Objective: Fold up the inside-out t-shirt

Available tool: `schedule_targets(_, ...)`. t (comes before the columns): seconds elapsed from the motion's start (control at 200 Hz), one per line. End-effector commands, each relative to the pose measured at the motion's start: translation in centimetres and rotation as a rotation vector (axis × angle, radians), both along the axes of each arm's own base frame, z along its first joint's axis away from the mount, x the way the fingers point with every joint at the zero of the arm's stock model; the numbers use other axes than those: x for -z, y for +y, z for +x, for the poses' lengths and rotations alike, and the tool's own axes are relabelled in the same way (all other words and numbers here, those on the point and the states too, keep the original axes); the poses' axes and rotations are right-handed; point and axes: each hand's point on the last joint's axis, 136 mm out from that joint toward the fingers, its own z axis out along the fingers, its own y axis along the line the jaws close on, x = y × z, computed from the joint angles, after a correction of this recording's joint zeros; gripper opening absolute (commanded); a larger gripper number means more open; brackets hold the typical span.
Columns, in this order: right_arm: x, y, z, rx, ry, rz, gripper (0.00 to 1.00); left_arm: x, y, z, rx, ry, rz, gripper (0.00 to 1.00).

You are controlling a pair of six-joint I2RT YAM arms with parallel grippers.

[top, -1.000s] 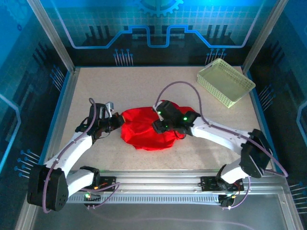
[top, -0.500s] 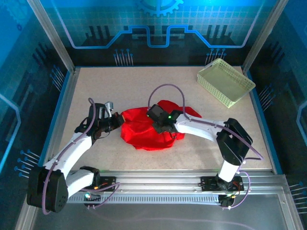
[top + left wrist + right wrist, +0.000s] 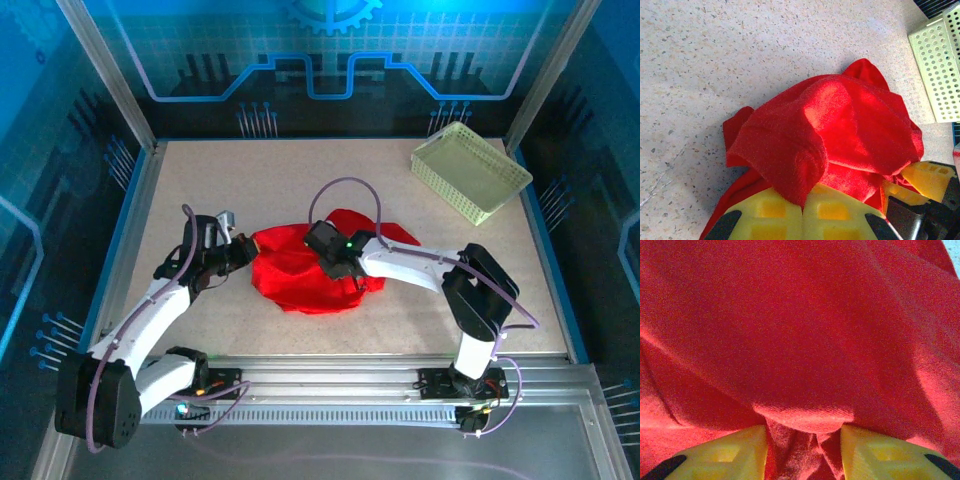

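Overhead view looks down from behind on the whole table (image 3: 200, 180); left wrist view skims close over the red t-shirt (image 3: 840, 125); right wrist view, even closer, same cloth.

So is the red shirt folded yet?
Not folded: the t-shirt lies in a crumpled heap on the table.

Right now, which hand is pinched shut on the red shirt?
The left hand, at the left edge of the shirt: its yellow fingers meet on a fold. On the right hand the fingers stand apart, cloth between them.
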Motion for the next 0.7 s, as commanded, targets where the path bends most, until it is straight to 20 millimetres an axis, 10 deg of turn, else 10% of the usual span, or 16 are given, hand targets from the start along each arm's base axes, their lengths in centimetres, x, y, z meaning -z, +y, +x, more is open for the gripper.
schedule_targets(0.0,0.9,-1.2,-0.3,0.045,0.005,-0.06,0.35,-1.3,0.5,0.4,-0.022,-0.032,0.016,0.0)
schedule_targets(0.285,-6.2,0.3,-1.8,-0.118,-0.062,0.152,0.01,-2.4,3.4,0.8,-0.113,-0.049,0.077,0.0)
schedule_targets(0.535,-16.8,0.7,-6.1,-0.31,-0.099,0.57,0.0,-6.4,6.2,0.8,-0.231,-0.169,0.022,0.0)
schedule_targets(0.695,-15.6,-0.4,-6.4,-0.283,-0.032,0.736,0.0,-6.0,5.7,1.1,-0.22,-0.167,-0.023,0.0)
